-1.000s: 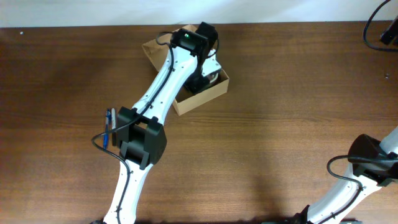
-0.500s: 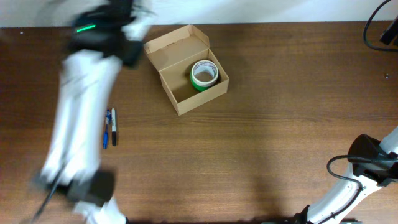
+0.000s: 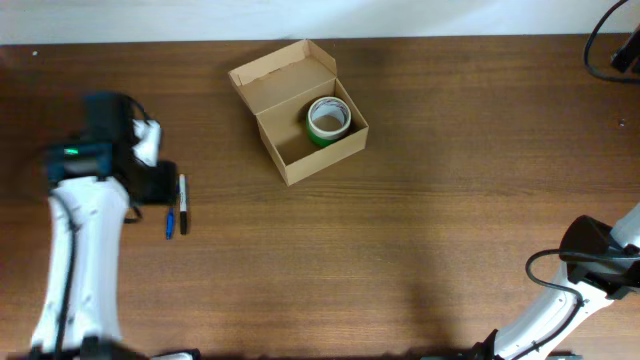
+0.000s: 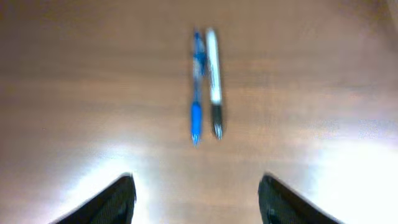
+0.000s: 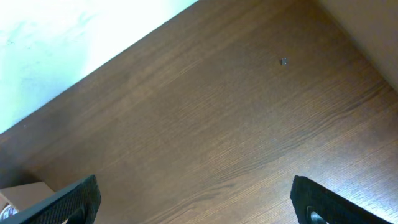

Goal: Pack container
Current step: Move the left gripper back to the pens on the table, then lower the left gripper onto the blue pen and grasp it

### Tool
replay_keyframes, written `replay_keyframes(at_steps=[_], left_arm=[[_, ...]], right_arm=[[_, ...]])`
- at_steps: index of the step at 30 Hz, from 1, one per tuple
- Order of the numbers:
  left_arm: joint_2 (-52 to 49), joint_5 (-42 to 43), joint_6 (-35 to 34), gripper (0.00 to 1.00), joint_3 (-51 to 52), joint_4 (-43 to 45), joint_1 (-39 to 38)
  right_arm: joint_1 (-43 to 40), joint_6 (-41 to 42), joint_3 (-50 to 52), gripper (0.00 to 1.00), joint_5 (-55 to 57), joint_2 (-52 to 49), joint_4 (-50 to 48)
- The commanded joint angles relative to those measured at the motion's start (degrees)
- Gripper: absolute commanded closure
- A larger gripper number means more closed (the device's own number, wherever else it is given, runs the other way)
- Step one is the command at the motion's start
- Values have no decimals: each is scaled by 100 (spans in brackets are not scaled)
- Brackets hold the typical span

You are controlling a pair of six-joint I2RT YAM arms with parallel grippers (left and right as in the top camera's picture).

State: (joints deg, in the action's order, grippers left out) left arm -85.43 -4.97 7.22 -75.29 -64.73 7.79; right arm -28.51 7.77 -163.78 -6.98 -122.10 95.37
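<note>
The container, a tan cardboard box with its flap lid open, sits at the back middle of the table. A green and white tape roll lies inside it at the right end. My left gripper is far to the left of the box, beside two pens. In the left wrist view it is open and empty, with a blue pen and a white marker side by side ahead of it. My right gripper is open over bare wood.
The two pens lie on the table at the left, just right of my left arm. My right arm's base sits at the bottom right corner. A black cable hangs at the top right. A corner of the box shows in the right wrist view.
My left arm has swung out of the box to the left, over the pens, and its jaws have opened. The tape roll stays in the box. The right arm has not moved.
</note>
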Motion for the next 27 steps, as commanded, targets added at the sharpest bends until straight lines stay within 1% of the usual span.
replay_keyframes(at_steps=[1, 3, 8, 12, 16, 21, 27], left_arm=[[9, 271, 57, 37, 870, 680, 33], [-212, 369, 205, 37, 1071, 1001, 31], [-809, 376, 793, 38, 1073, 1390, 31], [-1318, 245, 769, 38, 1073, 1659, 76], [-1580, 249, 721, 38, 1069, 1731, 378], [-1593, 269, 654, 38, 1069, 1836, 669], [-1593, 264, 439, 38, 1069, 2103, 691]], right_arm=[[-7, 24, -26, 1, -33, 70, -20], [-7, 24, -26, 1, -33, 70, -17], [-7, 24, -26, 1, -33, 70, -20], [-7, 24, -26, 1, -33, 70, -20], [-7, 24, -26, 1, -33, 70, -17], [-7, 24, -26, 1, -33, 70, -20], [-7, 24, -26, 1, -33, 70, -20]])
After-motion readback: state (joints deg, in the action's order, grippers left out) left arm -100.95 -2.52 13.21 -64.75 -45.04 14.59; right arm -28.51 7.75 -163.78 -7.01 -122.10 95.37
